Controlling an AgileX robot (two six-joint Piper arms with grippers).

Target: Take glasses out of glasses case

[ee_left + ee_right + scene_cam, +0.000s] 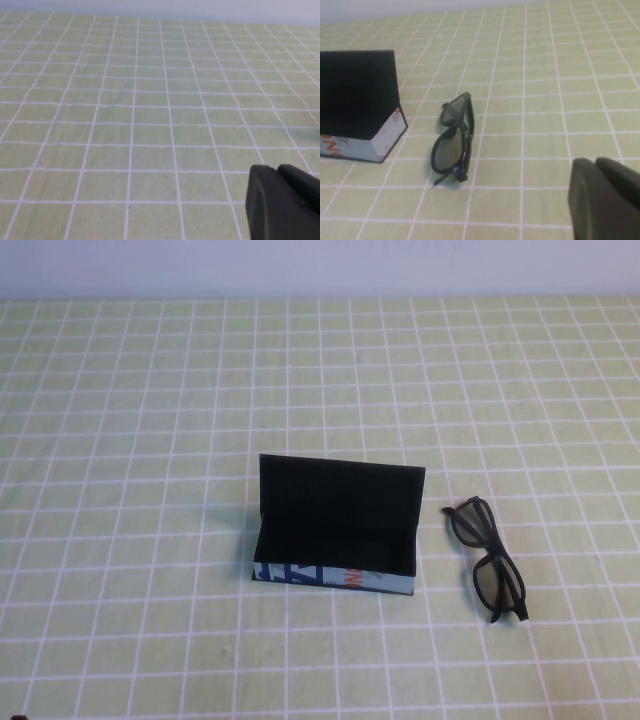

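Observation:
The glasses case (335, 540) stands open at the middle of the table, its flat black lid upright and its pale blue printed side facing me; the inside looks dark and empty. The black glasses (488, 558) lie folded on the cloth just right of the case, apart from it. Both also show in the right wrist view: the case (357, 110) and the glasses (454, 137). My right gripper (594, 162) is shut and empty, held back from the glasses. My left gripper (275, 170) is shut and empty over bare cloth. Neither arm shows in the high view.
A pale green tablecloth with a white grid (150, 390) covers the whole table. A pale wall (320, 265) runs along the far edge.

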